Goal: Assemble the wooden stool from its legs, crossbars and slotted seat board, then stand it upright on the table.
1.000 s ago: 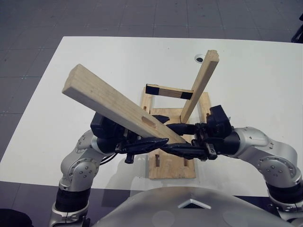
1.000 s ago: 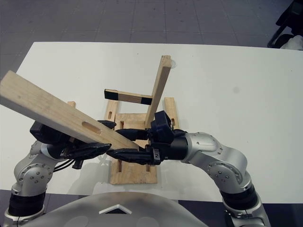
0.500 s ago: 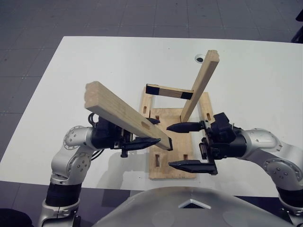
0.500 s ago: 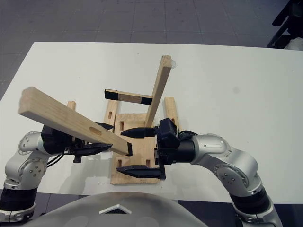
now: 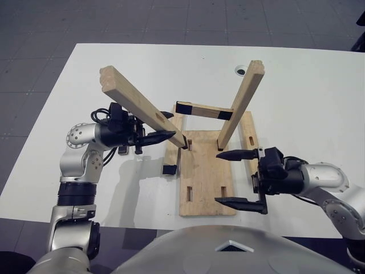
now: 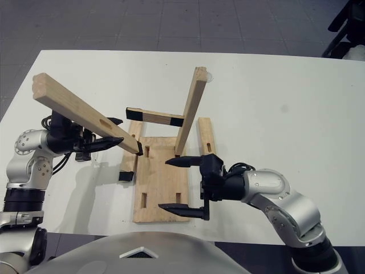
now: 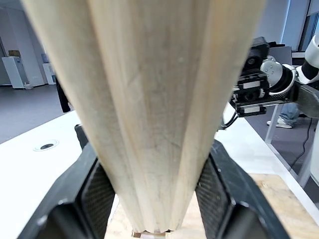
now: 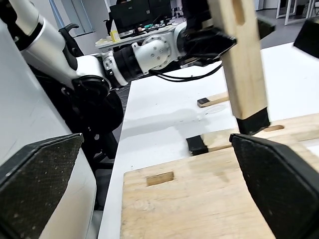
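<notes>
Tilted leg (image 5: 134, 97) is pinched by left tool (image 5: 169, 124) above seat board (image 5: 199, 165); right tool (image 5: 218, 177) is spread over it.

the seat board (image 5: 205, 171) and slanted leg (image 5: 137, 103) are pale, bare, grainy wood; the table (image 5: 302, 85) is smooth matt white.

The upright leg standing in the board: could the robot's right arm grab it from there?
Probably yes. The right gripper hangs open over the seat board, close beside the upright leg near its base, with nothing between them.
</notes>
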